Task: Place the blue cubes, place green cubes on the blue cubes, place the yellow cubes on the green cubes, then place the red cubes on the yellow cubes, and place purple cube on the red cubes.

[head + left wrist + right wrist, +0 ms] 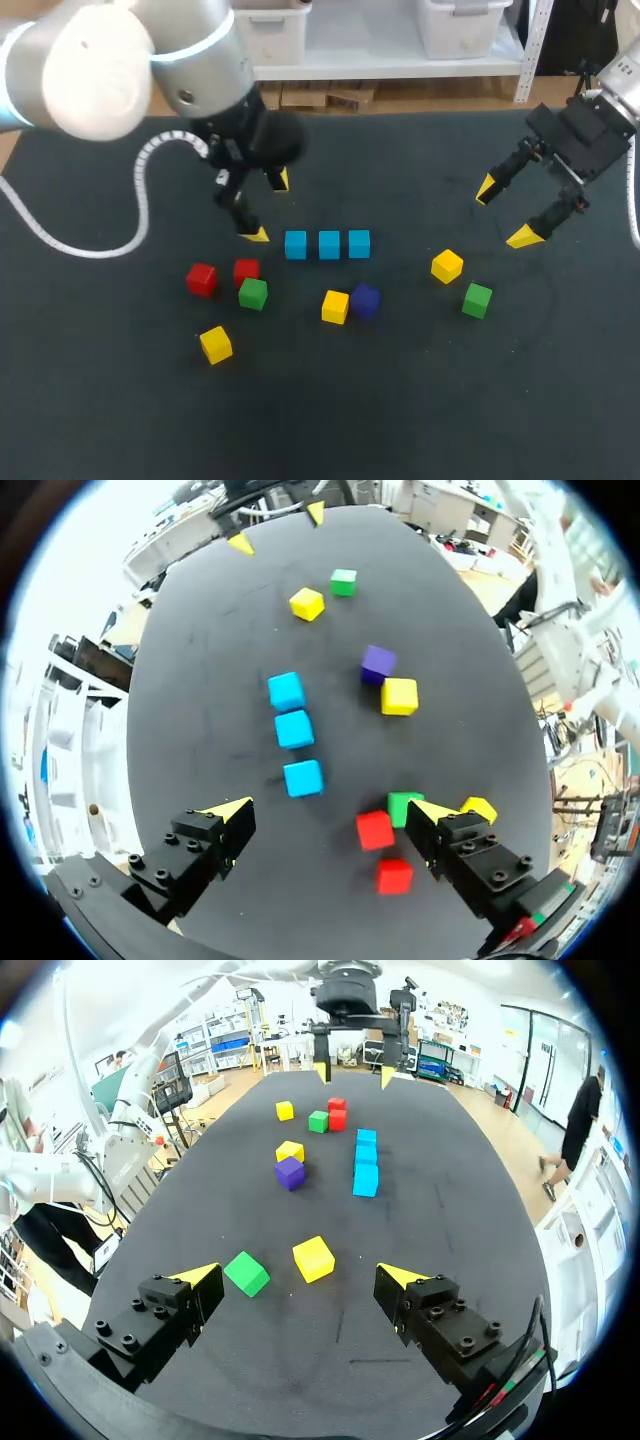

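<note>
Head view, three blue cubes (pixel 328 244) in a row on worktop (pixel 400 410), left gripper (pixel 270 207) open beside them, right gripper (pixel 503 214) open near yellow cube (pixel 447 266)

A row of three cubes (pixel 328 244) sits mid counter (pixel 420 420); six loose cubes (pixel 253 293) lie scattered before it, another pair of cubes (pixel 447 266) off right.
</note>
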`<state>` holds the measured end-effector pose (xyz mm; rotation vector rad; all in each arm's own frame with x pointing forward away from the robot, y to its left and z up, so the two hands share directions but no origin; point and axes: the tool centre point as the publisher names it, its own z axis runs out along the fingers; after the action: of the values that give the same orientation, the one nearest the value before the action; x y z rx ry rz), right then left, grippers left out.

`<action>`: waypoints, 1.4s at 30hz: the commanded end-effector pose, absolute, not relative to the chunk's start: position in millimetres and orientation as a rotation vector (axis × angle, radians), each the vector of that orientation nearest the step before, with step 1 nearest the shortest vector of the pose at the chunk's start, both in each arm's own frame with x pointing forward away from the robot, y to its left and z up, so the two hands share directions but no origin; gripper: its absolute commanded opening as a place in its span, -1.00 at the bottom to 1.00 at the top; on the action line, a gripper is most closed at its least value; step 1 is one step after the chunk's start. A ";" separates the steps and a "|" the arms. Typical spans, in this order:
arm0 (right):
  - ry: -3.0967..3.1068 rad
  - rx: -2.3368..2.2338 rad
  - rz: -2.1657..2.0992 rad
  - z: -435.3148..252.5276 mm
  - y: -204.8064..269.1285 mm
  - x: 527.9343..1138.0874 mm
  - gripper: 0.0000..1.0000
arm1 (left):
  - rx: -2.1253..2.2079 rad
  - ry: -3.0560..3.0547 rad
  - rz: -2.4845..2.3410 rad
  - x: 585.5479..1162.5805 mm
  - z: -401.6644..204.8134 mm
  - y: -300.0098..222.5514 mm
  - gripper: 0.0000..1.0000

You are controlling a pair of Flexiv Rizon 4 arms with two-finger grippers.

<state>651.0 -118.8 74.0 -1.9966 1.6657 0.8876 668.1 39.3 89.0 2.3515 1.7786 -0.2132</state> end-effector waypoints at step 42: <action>1.664 -1.996 0.889 73.7 -118.7 651.5 1.00 | 2.443 1.649 -0.281 599.9 66.0 45.4 1.00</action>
<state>651.0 -118.8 74.0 -1.9966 1.6658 0.8875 598.7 50.8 76.0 2.4442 1.6502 -0.2814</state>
